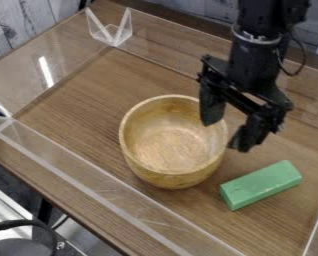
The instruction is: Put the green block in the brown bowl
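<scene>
The green block [261, 185] lies flat on the wooden table at the lower right, just right of the brown bowl [173, 141]. The bowl stands upright near the middle, with nothing inside it. My gripper [234, 132] hangs open over the bowl's right rim, up and to the left of the block, with nothing between its dark fingers [210, 108]. The arm's black body rises behind it toward the top right.
Clear acrylic walls [68, 150] fence the wooden table [95, 90] on the left, front and back. A small clear bracket [110, 27] stands at the back left corner. A white planked wall runs behind.
</scene>
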`<state>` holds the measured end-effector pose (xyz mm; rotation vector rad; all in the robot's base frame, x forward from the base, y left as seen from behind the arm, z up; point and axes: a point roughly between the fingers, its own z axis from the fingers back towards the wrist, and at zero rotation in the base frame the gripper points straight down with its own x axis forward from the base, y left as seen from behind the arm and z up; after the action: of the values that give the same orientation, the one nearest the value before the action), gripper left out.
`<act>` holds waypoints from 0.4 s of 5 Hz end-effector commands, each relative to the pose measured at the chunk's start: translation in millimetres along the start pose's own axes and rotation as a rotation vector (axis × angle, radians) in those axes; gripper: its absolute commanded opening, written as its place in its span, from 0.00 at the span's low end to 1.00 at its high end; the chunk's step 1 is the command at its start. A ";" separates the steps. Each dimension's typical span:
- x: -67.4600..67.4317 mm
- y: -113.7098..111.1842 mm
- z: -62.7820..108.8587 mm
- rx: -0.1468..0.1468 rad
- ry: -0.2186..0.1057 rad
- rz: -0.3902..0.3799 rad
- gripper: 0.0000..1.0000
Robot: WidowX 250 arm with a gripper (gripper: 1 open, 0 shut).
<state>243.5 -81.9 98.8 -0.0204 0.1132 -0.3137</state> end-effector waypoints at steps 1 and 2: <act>6.6 -16.4 6.7 -0.003 -0.051 -0.064 1.00; 11.0 -29.2 -1.0 -0.009 -0.045 -0.110 1.00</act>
<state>239.2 -110.4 87.9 -0.0361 0.1101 -0.4168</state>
